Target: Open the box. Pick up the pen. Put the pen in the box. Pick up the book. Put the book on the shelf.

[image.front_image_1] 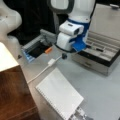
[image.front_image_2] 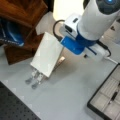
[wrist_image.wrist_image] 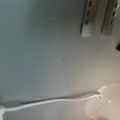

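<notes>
The box (image.front_image_1: 93,65) stands open at a front view's right, its lid raised behind it. A slim dark pen (image.front_image_1: 100,49) lies in one of the grey compartments, and it also shows in the box (image.front_image_2: 100,110) as a dark pen (image.front_image_2: 114,96). The white book (image.front_image_1: 60,96) rests on a metal stand on the table, and its far end (image.front_image_2: 47,53) reaches the brown shelf (image.front_image_2: 22,15). My wrist (image.front_image_1: 67,37) hangs between box and book, above the table. In the wrist view my gripper (wrist_image.wrist_image: 96,33) is open and holds nothing.
A small black bin (image.front_image_1: 36,51) with an orange piece (image.front_image_1: 48,50) sits behind the book. A white cable (image.front_image_1: 47,66) runs over the table under my wrist. Two small silver metal pieces (image.front_image_2: 33,79) of the stand show at the book's free end. Something blue (image.front_image_2: 10,35) sits inside the shelf.
</notes>
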You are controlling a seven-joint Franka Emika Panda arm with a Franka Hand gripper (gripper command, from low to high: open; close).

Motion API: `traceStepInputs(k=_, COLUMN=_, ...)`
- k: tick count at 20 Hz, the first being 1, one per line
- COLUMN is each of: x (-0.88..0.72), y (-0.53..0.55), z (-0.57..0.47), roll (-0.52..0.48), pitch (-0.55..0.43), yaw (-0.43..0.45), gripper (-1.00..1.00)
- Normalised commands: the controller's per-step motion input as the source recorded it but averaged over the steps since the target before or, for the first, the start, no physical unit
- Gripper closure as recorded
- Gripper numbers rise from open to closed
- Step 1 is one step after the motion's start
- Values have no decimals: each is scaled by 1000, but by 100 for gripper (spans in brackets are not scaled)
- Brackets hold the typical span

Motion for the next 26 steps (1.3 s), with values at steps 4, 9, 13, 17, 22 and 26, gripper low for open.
traceStepInputs(k=4, x=43, y=-60, z=-149, roll=-369, pitch=22, yaw=78, gripper=-100)
traceStepInputs(k=9, x=65, y=-7, z=-180, roll=-500, pitch=86, yaw=1, gripper=-100)
traceStepInputs(k=13, x=127, y=33, z=-182, roll=-562, pitch=110, yaw=-2, gripper=-100)
traceStepInputs(k=17, x=177, y=53, z=-140, roll=-573, pitch=110, yaw=-17, gripper=-100)
traceStepInputs(k=22, x=188, y=104, z=-65, roll=-672, pitch=170, yaw=-29, gripper=-100)
traceStepInputs(k=26, x=250, y=79, z=-62, roll=-602, pitch=122, yaw=-14, gripper=-100)
